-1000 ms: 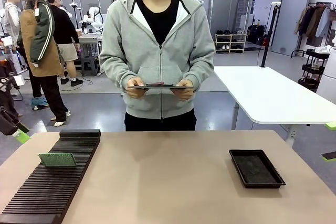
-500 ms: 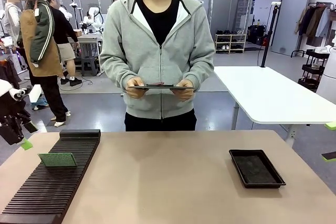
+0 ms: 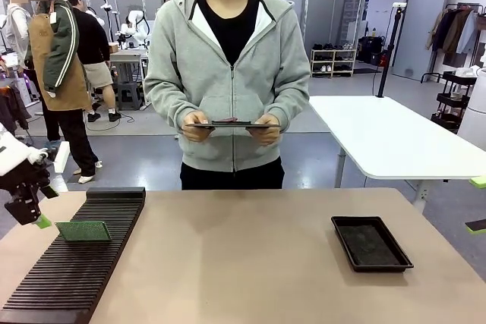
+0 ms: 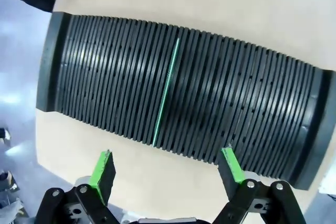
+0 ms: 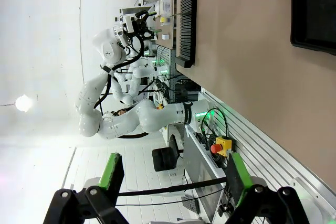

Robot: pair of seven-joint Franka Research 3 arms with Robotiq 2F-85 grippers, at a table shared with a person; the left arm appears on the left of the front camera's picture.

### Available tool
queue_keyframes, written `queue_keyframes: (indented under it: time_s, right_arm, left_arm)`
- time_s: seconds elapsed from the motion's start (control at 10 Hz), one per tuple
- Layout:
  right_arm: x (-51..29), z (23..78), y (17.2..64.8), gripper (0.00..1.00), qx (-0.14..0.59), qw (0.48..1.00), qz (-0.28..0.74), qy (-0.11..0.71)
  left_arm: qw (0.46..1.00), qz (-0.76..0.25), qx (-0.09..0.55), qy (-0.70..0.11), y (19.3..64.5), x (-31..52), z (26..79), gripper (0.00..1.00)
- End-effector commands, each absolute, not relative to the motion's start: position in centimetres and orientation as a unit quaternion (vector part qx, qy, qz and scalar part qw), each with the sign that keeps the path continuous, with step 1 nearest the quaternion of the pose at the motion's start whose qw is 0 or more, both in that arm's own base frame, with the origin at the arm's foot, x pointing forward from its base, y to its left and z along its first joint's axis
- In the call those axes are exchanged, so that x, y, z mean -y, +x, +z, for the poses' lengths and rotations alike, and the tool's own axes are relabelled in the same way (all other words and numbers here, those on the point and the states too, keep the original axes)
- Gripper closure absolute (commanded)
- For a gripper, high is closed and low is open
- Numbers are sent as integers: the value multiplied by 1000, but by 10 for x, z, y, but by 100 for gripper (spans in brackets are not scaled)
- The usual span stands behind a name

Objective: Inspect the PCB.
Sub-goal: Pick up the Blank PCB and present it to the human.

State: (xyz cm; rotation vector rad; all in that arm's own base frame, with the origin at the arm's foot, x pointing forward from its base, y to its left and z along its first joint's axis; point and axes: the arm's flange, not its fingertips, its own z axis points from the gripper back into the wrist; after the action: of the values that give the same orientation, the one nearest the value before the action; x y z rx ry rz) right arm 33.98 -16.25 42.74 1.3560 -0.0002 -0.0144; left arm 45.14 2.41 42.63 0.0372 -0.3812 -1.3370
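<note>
The PCB (image 3: 83,231) is found standing on its long edge in a slot of the slotted black rack (image 3: 76,278), which is laid at the left of the tabletop (image 3: 243,263). The left end effector (image 3: 30,214) is seen just beside the board's left end, slightly higher and near the rack's left border, with its fingers spread apart and nothing held between them. In the left wrist view the board is presented edge-on as a thin green line (image 4: 165,93) running away from the left end effector (image 4: 166,156) and falling roughly midway between the two green pads, so the board's long axis is judged to lie along the direction of approach and its two faces to be turned toward the pads. The coming move is therefore judged to depend on that alignment: the board lies ahead of the open fingers, not between them, and is not touched. The right end effector (image 5: 173,161) is also held apart and empty, and it is placed well away from the rack, so the left arm is judged much the nearer. Across the tabletop a dark flat panel (image 3: 231,124) is held level in both hands by a person (image 3: 228,73), and a black tray (image 3: 372,243) is set at the right.
</note>
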Motion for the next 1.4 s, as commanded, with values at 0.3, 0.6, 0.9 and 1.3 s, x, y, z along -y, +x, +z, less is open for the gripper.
queue_keyframes:
  time_s: [0.3,0.6,0.9,1.3]
  right_arm:
    - [163,429,341,0,-1,779,-9,627]
    - [163,429,341,0,-1,779,-9,627]
    - [163,429,341,0,-1,779,-9,627]
    - [163,429,341,0,-1,779,-9,627]
  left_arm:
    - [768,-616,174,18,449,-24,420,0]
    - [769,-615,172,16,447,-24,417,0]
    - [731,-662,160,29,460,-16,416,0]
    - [727,-671,143,40,477,-15,401,0]
